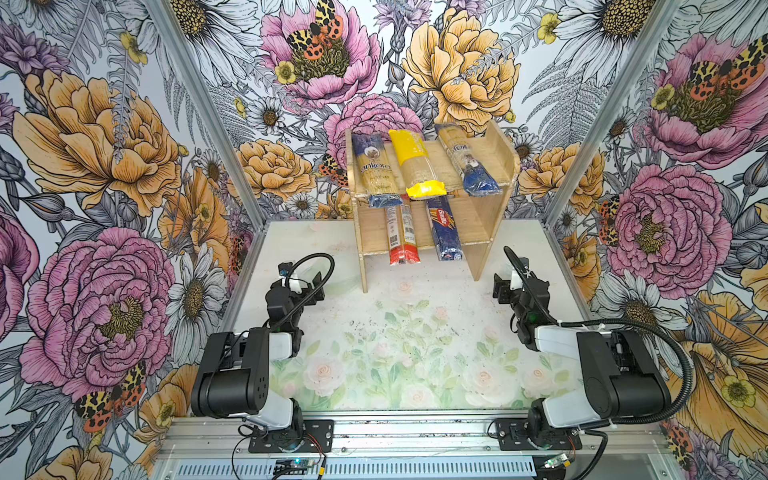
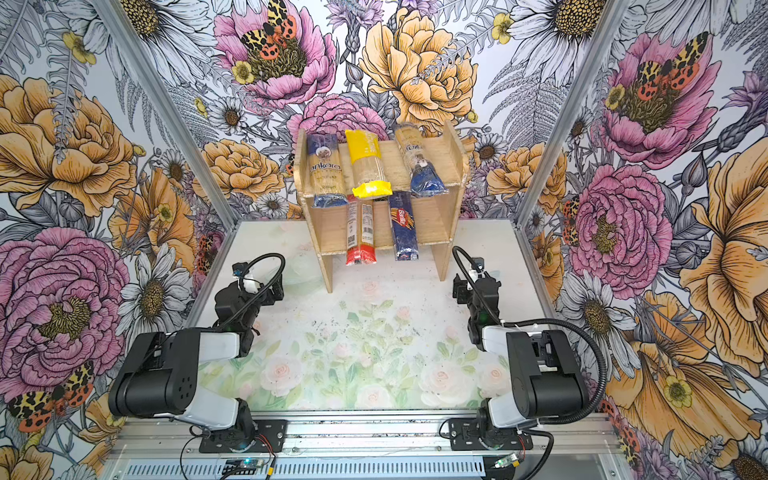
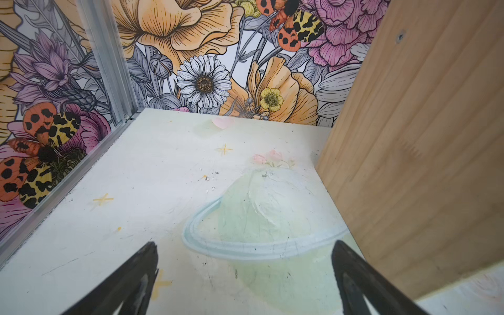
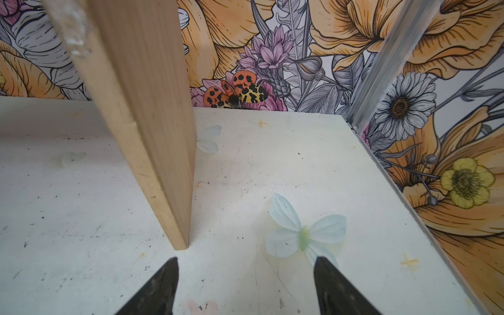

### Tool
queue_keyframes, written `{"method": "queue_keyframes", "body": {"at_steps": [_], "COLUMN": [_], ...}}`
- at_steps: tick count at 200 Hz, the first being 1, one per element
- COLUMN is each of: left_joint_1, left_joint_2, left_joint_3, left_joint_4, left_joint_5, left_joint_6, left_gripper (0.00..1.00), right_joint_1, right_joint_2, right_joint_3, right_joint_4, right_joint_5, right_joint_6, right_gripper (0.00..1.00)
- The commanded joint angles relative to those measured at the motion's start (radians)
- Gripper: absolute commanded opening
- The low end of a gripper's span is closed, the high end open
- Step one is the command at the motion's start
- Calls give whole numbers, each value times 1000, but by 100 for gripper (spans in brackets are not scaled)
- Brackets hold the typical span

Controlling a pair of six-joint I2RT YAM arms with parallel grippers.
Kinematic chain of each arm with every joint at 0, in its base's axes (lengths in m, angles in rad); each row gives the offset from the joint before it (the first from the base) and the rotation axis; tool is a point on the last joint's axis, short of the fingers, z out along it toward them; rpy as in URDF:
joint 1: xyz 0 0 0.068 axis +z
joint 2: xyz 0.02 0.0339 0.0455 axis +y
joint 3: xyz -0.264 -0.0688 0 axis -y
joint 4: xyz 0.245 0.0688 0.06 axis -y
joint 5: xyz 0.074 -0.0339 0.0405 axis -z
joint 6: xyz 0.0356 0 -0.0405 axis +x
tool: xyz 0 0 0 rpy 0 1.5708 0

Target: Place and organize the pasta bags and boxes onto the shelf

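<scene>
Wooden shelf [image 1: 478, 222] with five pasta packs [image 1: 409, 162]

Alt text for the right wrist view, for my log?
The right gripper hangs open and empty over the white table. A wooden side panel of the shelf stands on the table just ahead, with the floral wall behind.

The small pale unpainted wooden shelf [image 1: 491, 220] looks matt, with plain grain and rough-sawn edges. The yellow-ended clear bag [image 1: 415, 164] is crinkled, glossy plastic film. The white flower-printed table [image 1: 415, 332] is matt and scuffed.
</scene>
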Motion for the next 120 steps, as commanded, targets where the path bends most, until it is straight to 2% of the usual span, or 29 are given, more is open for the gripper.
{"method": "queue_keyframes", "body": {"at_steps": [1, 60, 94, 120], "left_joint_1": [8, 7, -15, -19], "left_joint_2": [48, 46, 43, 43], "left_joint_3": [-29, -18, 6, 9], "left_joint_4": [122, 96, 44, 39], "left_joint_5": [21, 13, -34, -41], "left_joint_6": [10, 7, 20, 23], "left_gripper": [99, 99, 99, 99], "right_joint_1": [-13, -16, -35, -40], "right_joint_2": [24, 56, 62, 62], "right_joint_3": [-27, -52, -41, -39], "right_joint_4": [95, 169, 158, 155], "right_joint_5": [17, 33, 21, 15], "right_joint_6": [23, 30, 50, 55], "right_gripper": [78, 79, 88, 99]}}
